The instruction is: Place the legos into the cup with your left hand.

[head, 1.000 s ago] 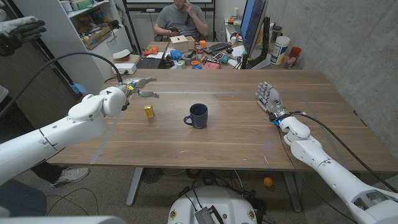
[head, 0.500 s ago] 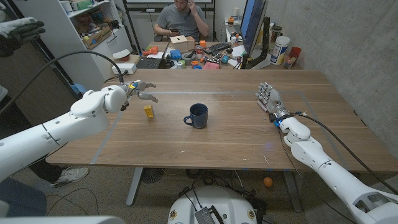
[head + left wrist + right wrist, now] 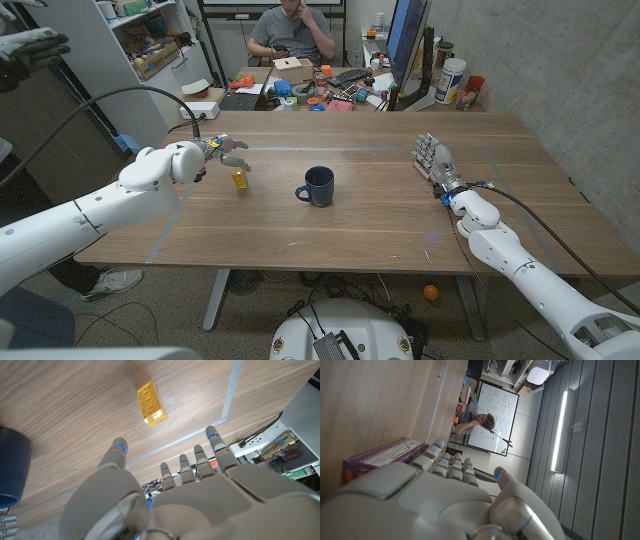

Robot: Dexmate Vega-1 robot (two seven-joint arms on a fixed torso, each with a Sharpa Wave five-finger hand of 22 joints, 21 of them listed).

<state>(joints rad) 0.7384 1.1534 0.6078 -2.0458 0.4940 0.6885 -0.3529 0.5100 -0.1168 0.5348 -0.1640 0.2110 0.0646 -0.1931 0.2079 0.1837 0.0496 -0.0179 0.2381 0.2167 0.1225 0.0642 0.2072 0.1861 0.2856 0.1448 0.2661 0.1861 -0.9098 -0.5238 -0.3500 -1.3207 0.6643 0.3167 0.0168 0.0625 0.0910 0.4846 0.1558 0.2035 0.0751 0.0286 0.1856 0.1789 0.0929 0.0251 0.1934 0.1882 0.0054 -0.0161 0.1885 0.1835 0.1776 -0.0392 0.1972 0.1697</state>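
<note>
Since a second ago the left hand (image 3: 222, 150) has been creeping in over the table toward the yellow lego (image 3: 239, 179), dipping a little as it goes, while the lego, the cup (image 3: 317, 186) and the right hand (image 3: 430, 157) are sitting where they were. The left hand is now hovering just behind and to the left of the brick, fingers apart and loosely bent, holding nothing; in the left wrist view its fingertips (image 3: 118, 446) are reaching toward the brick with bare wood still showing between them. The lego is lying on the table (image 3: 380, 215), near the fingertips and a bit closer to the robot, its long axis running roughly front to back with a slight slant. The dark blue cup is standing upright further to the right, well apart from the brick, handle toward it. The right hand is standing on its edge, fingers pointing forward and together, empty, far across the table, so the left is by far the nearer one
</note>
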